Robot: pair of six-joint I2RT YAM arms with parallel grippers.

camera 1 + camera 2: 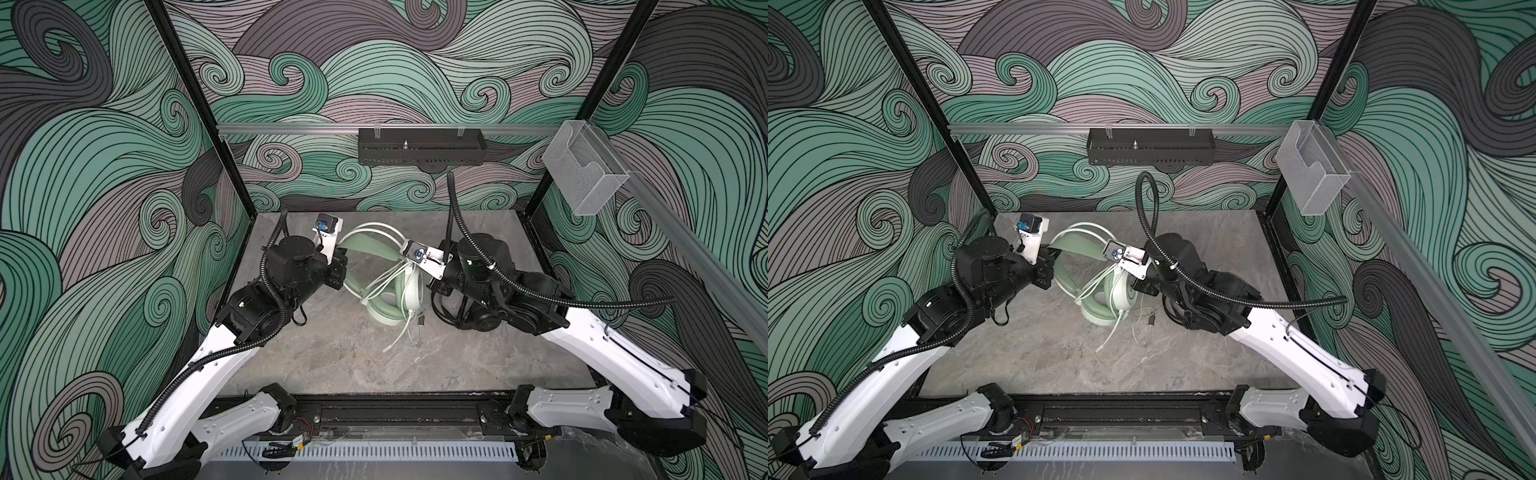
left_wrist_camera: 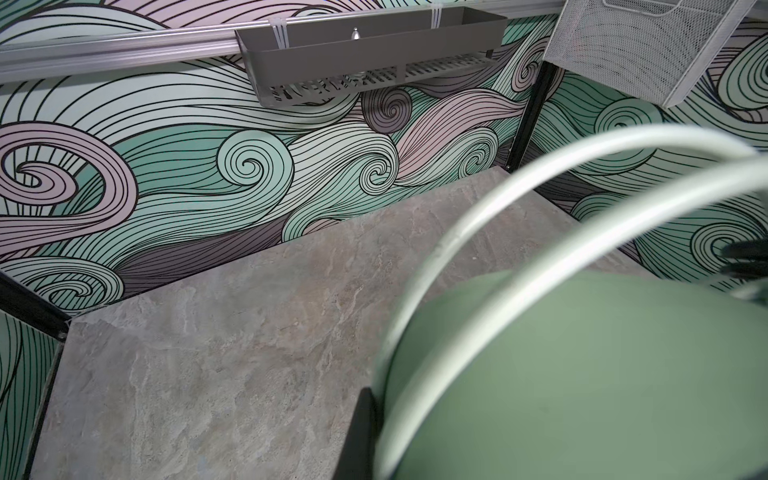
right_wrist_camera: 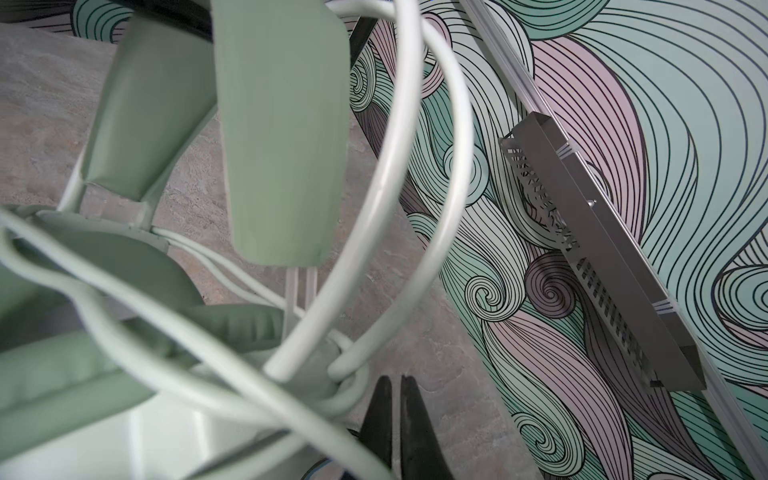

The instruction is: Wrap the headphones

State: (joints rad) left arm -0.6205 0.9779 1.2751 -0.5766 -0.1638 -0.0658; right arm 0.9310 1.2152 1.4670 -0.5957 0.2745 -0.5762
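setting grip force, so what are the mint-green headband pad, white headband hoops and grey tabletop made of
Mint-green headband pad: likely faux leather, matte, folded seamed end. White headband hoops: smooth, glossy tubing; coated metal or plastic, unclear. Grey veined tabletop: matte stone look; real or printed, cannot tell.

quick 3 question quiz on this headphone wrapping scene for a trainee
1. True or false: the white cable of the mint-green headphones is fully wound, no end loose.
2. The left gripper grips: A) an ear cup, B) the green headband, C) the cable's plug.
3. What colour is the hanging tray?
Key: 1 false, its free end hangs in the air. 2 B. 3 black.
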